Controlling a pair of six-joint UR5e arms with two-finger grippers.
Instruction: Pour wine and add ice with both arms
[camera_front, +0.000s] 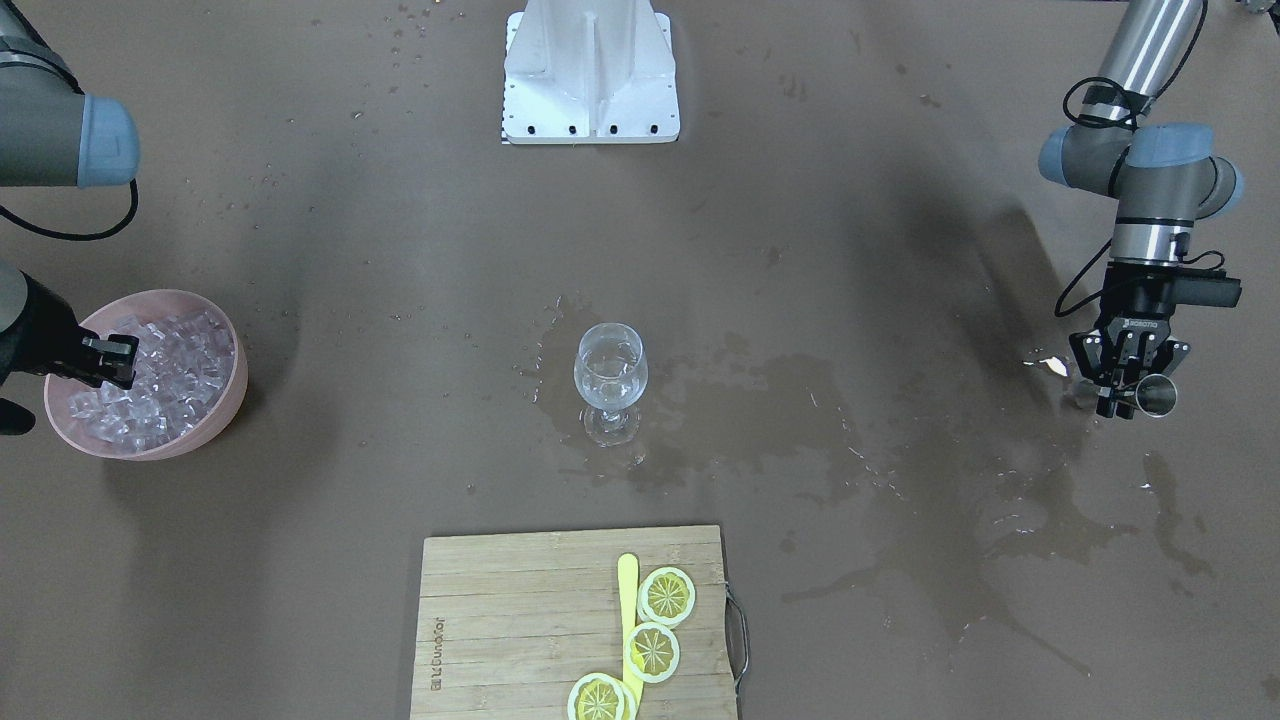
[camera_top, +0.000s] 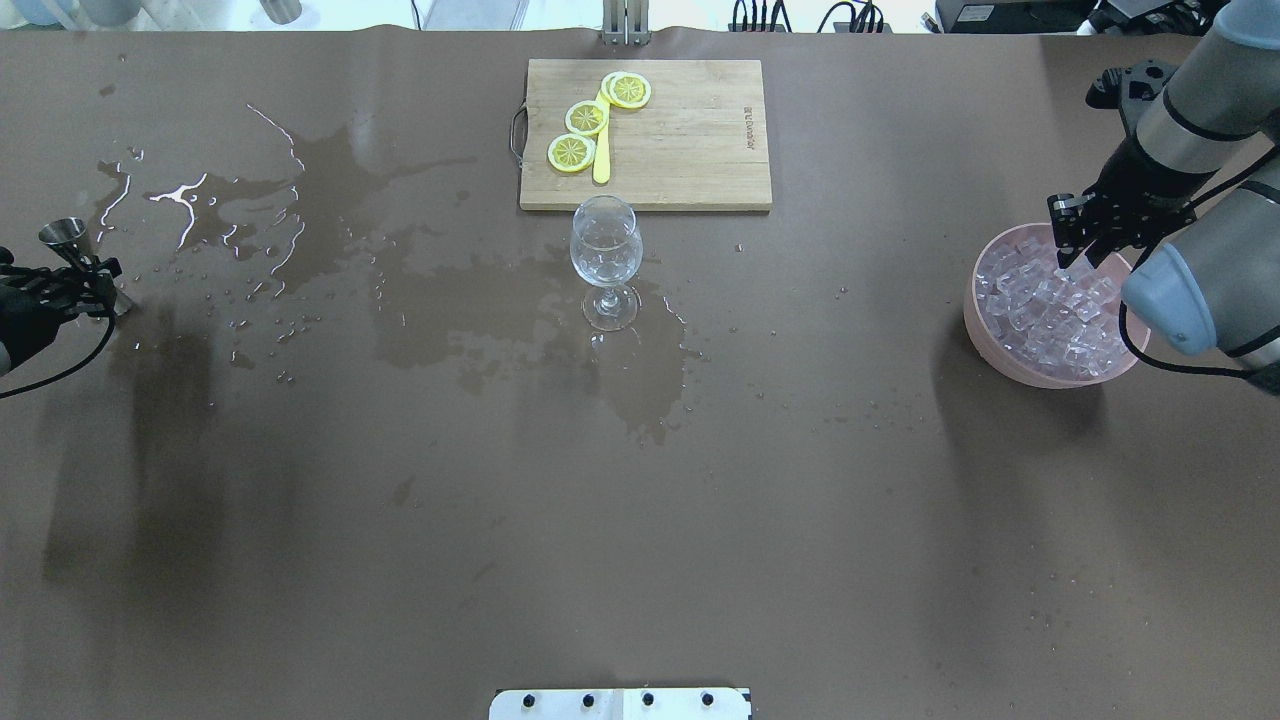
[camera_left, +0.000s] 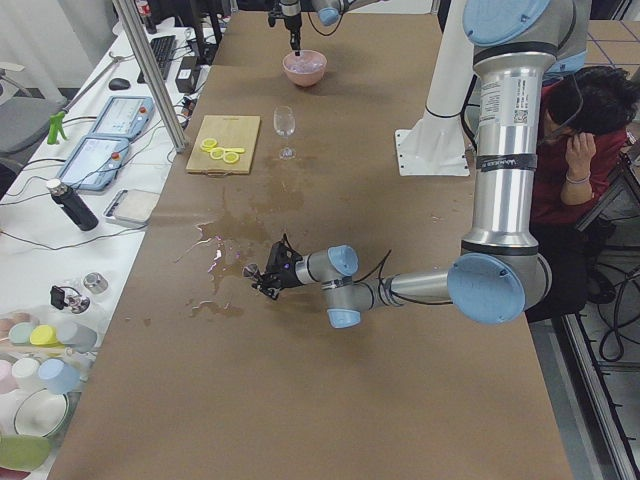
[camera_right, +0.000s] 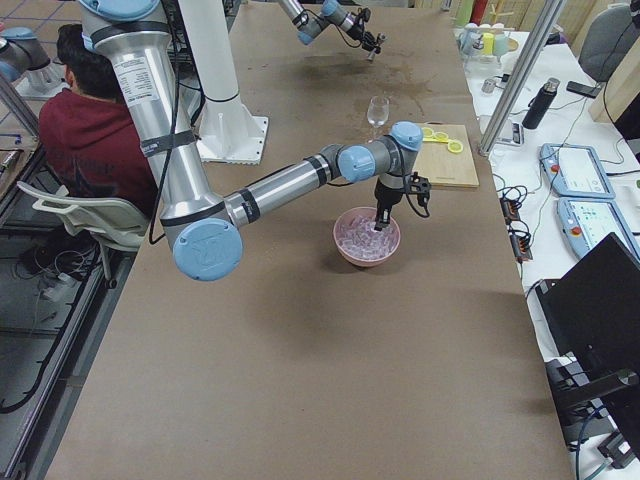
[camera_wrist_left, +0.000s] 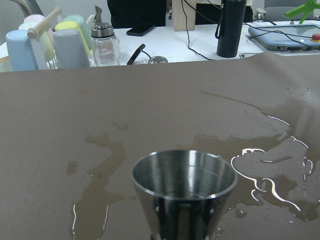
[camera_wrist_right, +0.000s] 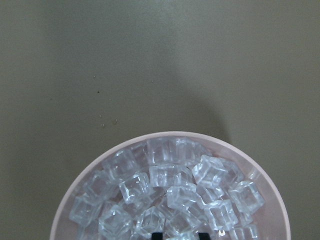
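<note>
The ice (camera_front: 165, 380) fills a pink bowl (camera_front: 215, 425) at the front view's left edge, on the desk (camera_front: 400, 250). The right fingers (camera_front: 120, 349) hang over its left part, tips at the cubes; whether they pinch one, I cannot tell. Far right, the left fingers (camera_front: 1104, 398) clench a steel jigger (camera_front: 1158, 395).

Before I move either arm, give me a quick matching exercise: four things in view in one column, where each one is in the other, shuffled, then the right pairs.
Things:
1. wine glass
2. ice
3. lemon slices
4. steel jigger

Places:
A. held in the left gripper
B. on the wooden board
C. upright in the wet patch
D. heaped in the pink bowl

Pairs: 1-C, 2-D, 3-B, 4-A.
</note>
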